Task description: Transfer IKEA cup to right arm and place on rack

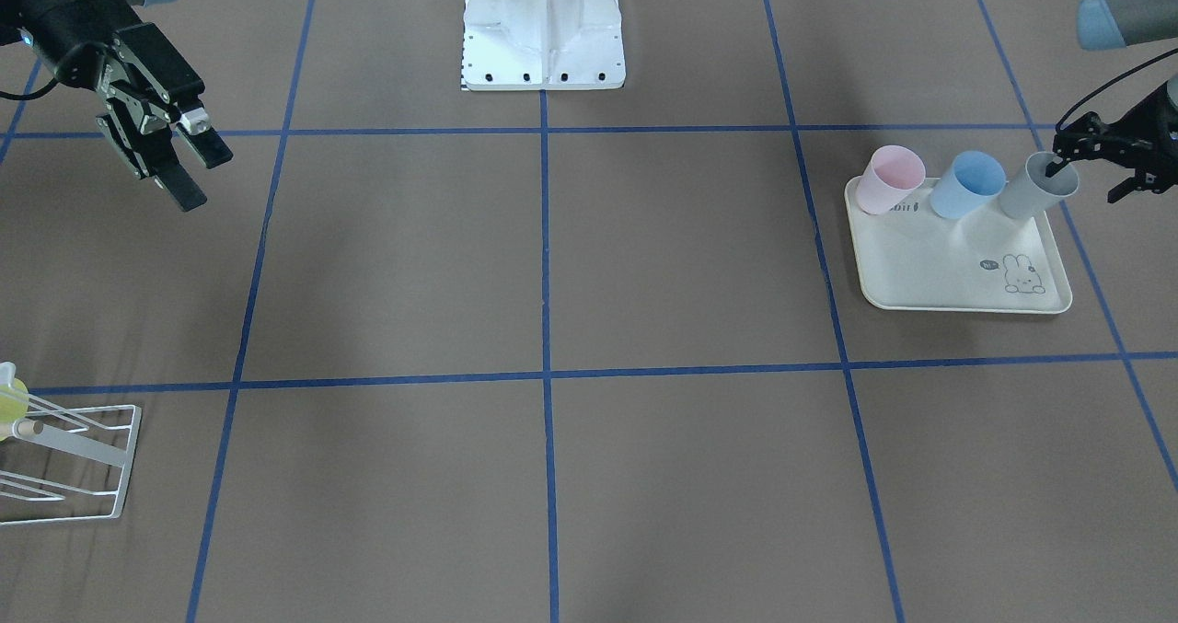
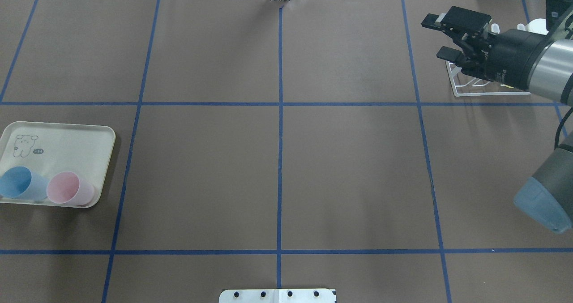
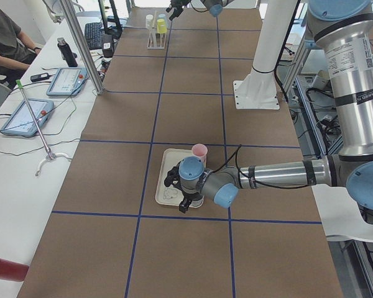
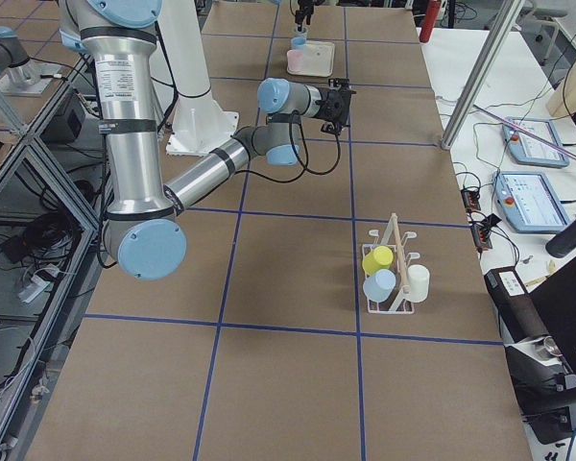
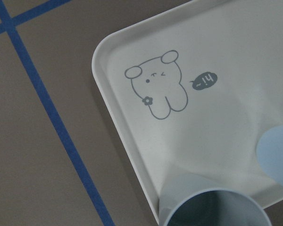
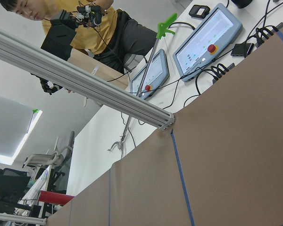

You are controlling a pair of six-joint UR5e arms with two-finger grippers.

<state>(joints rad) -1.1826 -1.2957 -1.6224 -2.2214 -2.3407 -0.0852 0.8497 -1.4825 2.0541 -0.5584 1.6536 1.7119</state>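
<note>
Grey plastic marks the cup in play: the pale grey tapered plastic cup (image 1: 1031, 190) stands at a corner of the cream rabbit-print tray (image 1: 957, 273), directly under the left pincer (image 1: 1092, 179). That pincer's jaws are parted, with one finger dipped into the cup's mouth and the other outside the wall and apart from it, so nothing is gripped yet. Just beside the pincer along the same tray edge stands a light-blue plastic cup (image 1: 966, 184), and beyond that a pink plastic cup (image 1: 888, 179). The left wrist view shows the grey rim right below the camera and the blue one close by. Well apart across the brown paper-covered desk (image 1: 644, 264), the right pincer (image 2: 441, 36) hangs with its jaws wide and empty. The white wire rack with the wooden dowel (image 4: 394, 279) sits just below and beyond it, partly hidden by it in the overhead view, and already carries a yellow cup (image 4: 377, 259), a blue cup (image 4: 379, 285) and a white cup (image 4: 418, 283). The step in hand looks like the first pick-up. The next move probably calls for closing on the grey wall and lifting straight up to clear the blue neighbour. The cup would then go toward the right pincer with a free part of it exposed for the hand-over.
</note>
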